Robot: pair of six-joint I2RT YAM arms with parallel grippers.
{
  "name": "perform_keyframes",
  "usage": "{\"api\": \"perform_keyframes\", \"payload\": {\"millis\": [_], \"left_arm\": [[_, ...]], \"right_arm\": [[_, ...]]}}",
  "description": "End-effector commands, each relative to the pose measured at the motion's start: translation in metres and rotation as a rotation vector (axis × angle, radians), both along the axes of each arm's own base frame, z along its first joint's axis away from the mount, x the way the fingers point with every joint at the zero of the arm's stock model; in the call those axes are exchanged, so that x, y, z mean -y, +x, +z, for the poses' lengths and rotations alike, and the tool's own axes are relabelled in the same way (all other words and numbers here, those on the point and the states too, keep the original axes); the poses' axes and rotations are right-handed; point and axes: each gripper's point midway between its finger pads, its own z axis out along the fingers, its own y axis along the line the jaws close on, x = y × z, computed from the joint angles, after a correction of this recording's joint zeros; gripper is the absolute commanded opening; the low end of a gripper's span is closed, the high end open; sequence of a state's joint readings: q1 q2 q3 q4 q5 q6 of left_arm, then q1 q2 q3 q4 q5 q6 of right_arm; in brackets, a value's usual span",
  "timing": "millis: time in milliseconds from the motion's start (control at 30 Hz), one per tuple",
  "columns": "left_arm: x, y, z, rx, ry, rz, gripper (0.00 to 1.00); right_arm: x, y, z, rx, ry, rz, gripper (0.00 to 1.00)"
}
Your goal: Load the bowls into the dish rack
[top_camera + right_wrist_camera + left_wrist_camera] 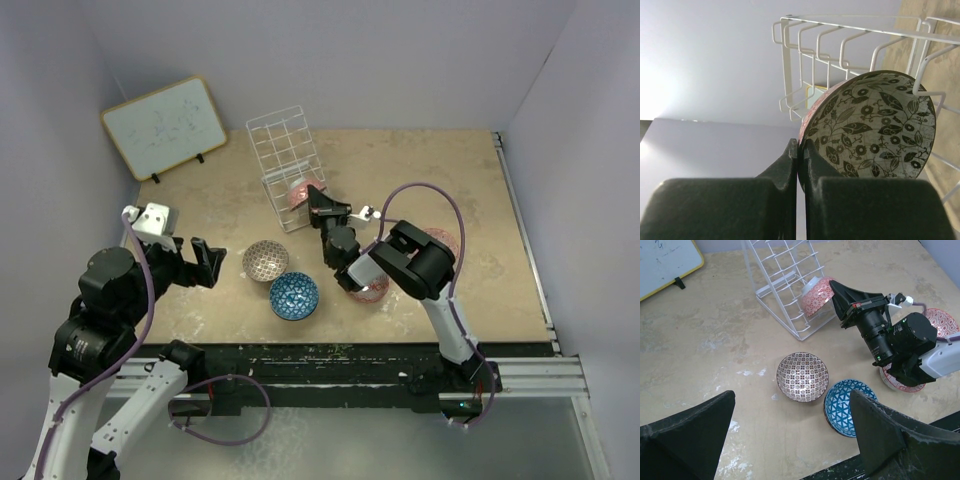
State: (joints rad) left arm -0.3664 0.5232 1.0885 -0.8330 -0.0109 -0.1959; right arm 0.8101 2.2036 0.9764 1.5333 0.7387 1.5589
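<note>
The white wire dish rack stands at the back middle of the table. A bowl with a red outside and a leaf-patterned inside stands on edge among the rack's wires. My right gripper is shut on that bowl's rim, and from above it sits at the rack's right side. A brown patterned bowl and a blue bowl rest side by side on the table. My left gripper hovers open to their left, holding nothing; in its own view the jaws frame bare table.
A wood-framed whiteboard leans at the back left. One red-patterned bowl lies partly under my right arm, another behind it. The table's front edge runs close below the blue bowl.
</note>
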Motion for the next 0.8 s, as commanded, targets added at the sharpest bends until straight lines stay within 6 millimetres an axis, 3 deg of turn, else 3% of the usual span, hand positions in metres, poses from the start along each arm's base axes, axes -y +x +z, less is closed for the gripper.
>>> {"api": "perform_keyframes", "payload": {"millis": [0, 500, 600, 767], "left_arm": [[-0.003, -0.003, 0.023, 0.079, 0.001, -0.006, 0.99], [-0.002, -0.002, 0.024, 0.087, -0.002, -0.006, 0.99], [-0.002, -0.001, 0.023, 0.086, -0.006, -0.007, 0.99], [0.0, 0.0, 0.023, 0.083, -0.008, -0.012, 0.99]], "right_arm": [[0.018, 0.013, 0.029, 0.068, 0.097, -0.032, 0.0], [0.059, 0.062, 0.059, 0.13, -0.014, 0.0, 0.0], [0.065, 0.061, 0.062, 0.157, -0.019, 0.031, 0.0], [0.062, 0.047, 0.091, 0.287, -0.01, 0.09, 0.0]]}}
